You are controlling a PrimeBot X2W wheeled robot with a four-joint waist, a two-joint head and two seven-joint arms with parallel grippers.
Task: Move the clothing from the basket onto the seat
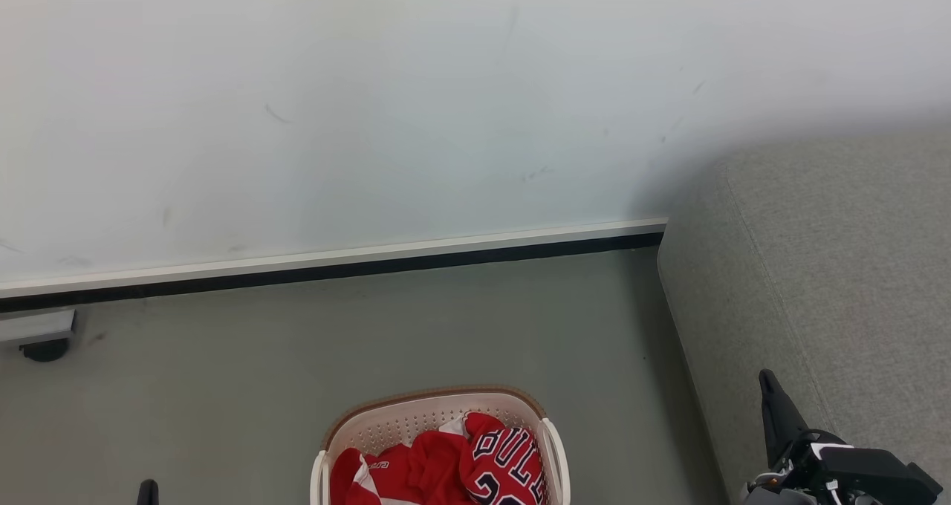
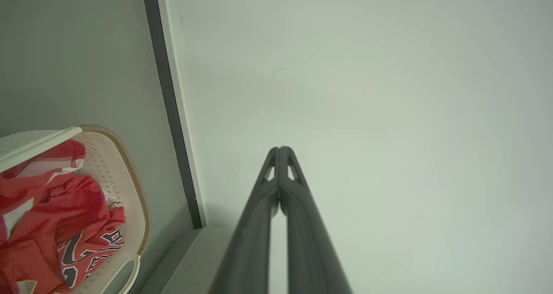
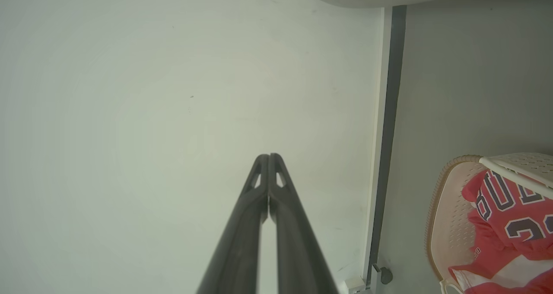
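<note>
The cream basket (image 1: 438, 408) with a brown rim stands on the floor at the bottom centre of the head view. Red clothing (image 1: 446, 468) lies bunched inside it, a jersey with black-and-white letters on top at the right. The grey seat (image 1: 832, 267) fills the right side. My right gripper (image 1: 765, 377) rises at the lower right in front of the seat, shut and holding nothing. My left gripper (image 1: 148, 484) peeks in at the bottom left, well left of the basket. In the left wrist view my left gripper (image 2: 280, 148) is shut, with the basket (image 2: 129, 181) and clothing (image 2: 56, 216) beside it. In the right wrist view my right gripper (image 3: 268, 156) is shut too, near the basket (image 3: 445, 225) and clothing (image 3: 510, 216).
A white wall (image 1: 371, 104) with a pale and black skirting (image 1: 334, 264) runs behind the grey floor (image 1: 297, 341). A pale fitting on a dark castor (image 1: 41, 334) sits at the far left by the skirting.
</note>
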